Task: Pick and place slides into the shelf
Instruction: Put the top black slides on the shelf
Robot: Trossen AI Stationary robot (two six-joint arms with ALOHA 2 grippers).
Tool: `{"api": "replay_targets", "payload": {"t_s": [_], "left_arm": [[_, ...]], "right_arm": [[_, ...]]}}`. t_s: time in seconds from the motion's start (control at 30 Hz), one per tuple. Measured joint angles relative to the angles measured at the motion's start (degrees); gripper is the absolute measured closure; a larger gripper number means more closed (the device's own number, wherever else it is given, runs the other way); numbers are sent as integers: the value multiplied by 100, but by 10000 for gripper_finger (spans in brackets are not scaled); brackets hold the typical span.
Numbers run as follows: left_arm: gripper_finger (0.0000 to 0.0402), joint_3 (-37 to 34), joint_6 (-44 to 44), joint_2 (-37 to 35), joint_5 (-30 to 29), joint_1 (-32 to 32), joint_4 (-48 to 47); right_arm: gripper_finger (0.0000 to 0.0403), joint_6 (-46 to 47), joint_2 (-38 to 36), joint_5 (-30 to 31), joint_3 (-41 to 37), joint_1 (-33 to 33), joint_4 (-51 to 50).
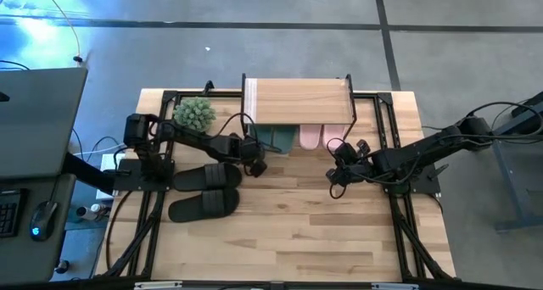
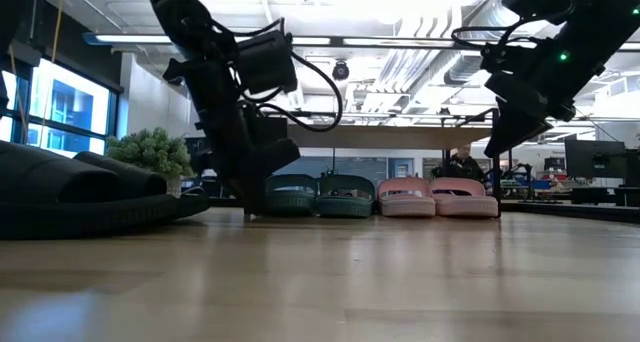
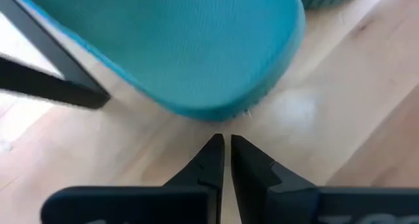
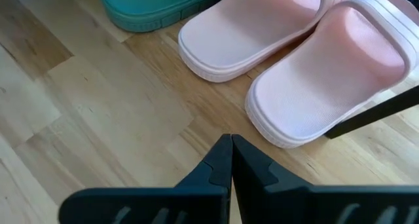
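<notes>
- Shelf [image 1: 297,101]: low rack with a plank top, standing at the far edge of the surface [image 1: 288,231].
- Green slides [image 2: 318,195]: pair stowed under the shelf, side by side, heels facing out. Judged done.
- Pink slides [image 2: 437,196]: pair stowed under the shelf just beside the green pair. Judged done.
- Black slides [image 1: 206,191]: pair lying loose on the surface, well clear of the shelf, on the left arm's side. Judged the remaining work; two of three pairs placed.
- Left gripper [image 3: 226,152]: low at the shelf front, its fingers [image 3: 211,160] pressed nearly together and holding nothing. The heel of a green slide lies just ahead of the tips, apart from them by a narrow strip of bare wood.
- Right gripper [image 4: 230,149]: above the surface in front of the pink pair, its fingers [image 4: 217,160] closed and empty. The nearer pink heel lies just beyond the tips, not touching.
- Potted plant [image 1: 194,114]: beside the shelf's left end, not part of the job.
- Only the left gripper is near the black pair.
</notes>
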Motion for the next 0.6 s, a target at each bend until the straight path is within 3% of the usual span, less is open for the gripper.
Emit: {"api": "replay_targets", "payload": {"t_s": [0.37,0.6], "left_arm": [[366,-2,-199,-452,-17,-274,-356],[359,-5,-105,-1176,140,-713,-580]], "right_arm": [[403,116,121,-115,4,-24,148],[403,-2,247,-235,4,37,280]]}}
